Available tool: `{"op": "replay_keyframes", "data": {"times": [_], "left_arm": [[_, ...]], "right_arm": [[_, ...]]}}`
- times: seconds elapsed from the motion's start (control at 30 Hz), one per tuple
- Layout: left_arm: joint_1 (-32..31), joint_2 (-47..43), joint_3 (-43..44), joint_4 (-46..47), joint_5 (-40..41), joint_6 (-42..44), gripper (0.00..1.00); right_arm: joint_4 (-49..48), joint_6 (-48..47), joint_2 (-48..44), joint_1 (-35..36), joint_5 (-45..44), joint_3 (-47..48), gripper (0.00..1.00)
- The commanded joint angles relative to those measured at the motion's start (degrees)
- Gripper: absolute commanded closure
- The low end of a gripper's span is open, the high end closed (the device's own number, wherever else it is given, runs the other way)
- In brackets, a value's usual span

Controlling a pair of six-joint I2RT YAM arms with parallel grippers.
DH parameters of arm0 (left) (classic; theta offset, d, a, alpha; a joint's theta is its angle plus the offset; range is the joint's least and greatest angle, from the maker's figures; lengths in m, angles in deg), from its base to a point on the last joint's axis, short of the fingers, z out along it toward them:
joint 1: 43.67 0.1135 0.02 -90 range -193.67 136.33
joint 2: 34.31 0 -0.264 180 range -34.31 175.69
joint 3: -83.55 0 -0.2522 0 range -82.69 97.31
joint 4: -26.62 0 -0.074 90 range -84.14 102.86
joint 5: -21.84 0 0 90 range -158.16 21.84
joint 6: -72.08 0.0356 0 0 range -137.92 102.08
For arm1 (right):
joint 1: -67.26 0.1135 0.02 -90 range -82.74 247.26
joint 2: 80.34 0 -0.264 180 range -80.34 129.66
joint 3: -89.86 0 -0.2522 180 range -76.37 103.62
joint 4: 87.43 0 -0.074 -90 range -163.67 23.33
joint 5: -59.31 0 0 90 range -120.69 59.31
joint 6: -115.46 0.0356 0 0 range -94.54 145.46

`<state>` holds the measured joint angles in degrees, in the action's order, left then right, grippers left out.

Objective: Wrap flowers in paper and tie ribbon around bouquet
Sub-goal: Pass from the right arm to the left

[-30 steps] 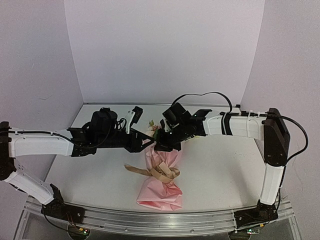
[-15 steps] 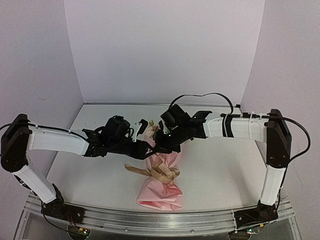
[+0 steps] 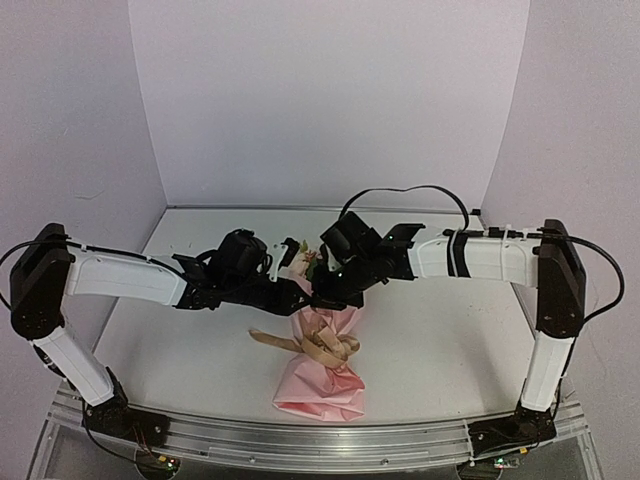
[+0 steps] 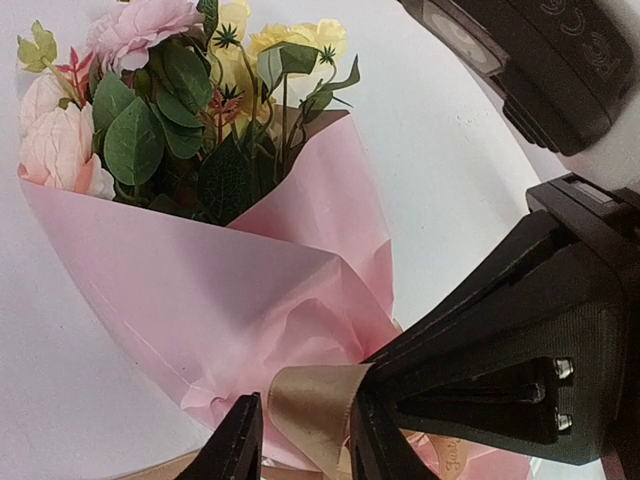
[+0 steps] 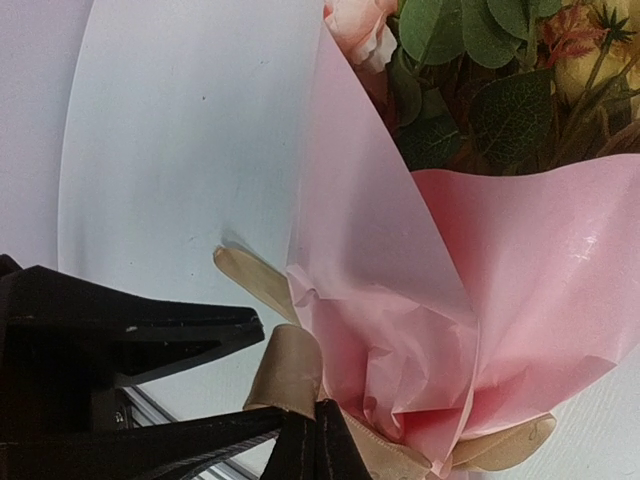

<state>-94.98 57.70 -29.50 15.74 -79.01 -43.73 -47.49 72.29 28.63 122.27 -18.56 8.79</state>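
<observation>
Paper, thin and soft pink, rolled into a creased cone [image 3: 318,390], lies nearest you on the white table [image 3: 450,330], its bottom end toward the arm bases. Next you meet the tan-beige satin ribbon [image 3: 325,347], looped loosely around the cone's middle. Your right gripper [image 5: 312,445] has its fingers pressed together on a fold of that ribbon. Your left gripper [image 4: 305,445] straddles the same fold with fingers parted; you cannot tell whether they pinch it. Farthest, the cone's open mouth holds the bunch of pale yellow and pinkish-white flowers [image 4: 170,120] with green leaves.
</observation>
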Motion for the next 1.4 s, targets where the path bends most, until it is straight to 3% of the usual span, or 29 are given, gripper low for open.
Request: {"op": "replay_keyframes", "data": {"times": [0.0, 0.53, 1.03, 1.2, 1.37], "left_arm": [[-0.02, -1.61, -0.04, 1.99, -1.00, -0.21, 0.66], [-0.02, -1.77, -0.88, 0.68, -1.26, -0.49, 0.79], [-0.11, 0.80, 0.47, 1.12, -2.22, -0.93, 0.84], [-0.11, 0.38, -0.17, 1.94, -0.58, -1.53, 0.99], [-0.11, -0.23, -1.12, 3.21, 0.21, -1.97, 1.00]], "right_arm": [[-1.31, 0.19, -3.27, 0.76, -1.33, 0.14, 0.99], [0.14, 0.19, -2.73, 0.80, -3.45, 2.04, 0.99], [1.23, -0.77, -1.98, 1.93, -3.43, 3.54, 0.96], [1.67, -1.16, -2.94, 2.10, -4.27, 2.80, 0.81], [2.05, -1.63, -6.53, 2.60, -6.33, -0.61, 0.51]]}}
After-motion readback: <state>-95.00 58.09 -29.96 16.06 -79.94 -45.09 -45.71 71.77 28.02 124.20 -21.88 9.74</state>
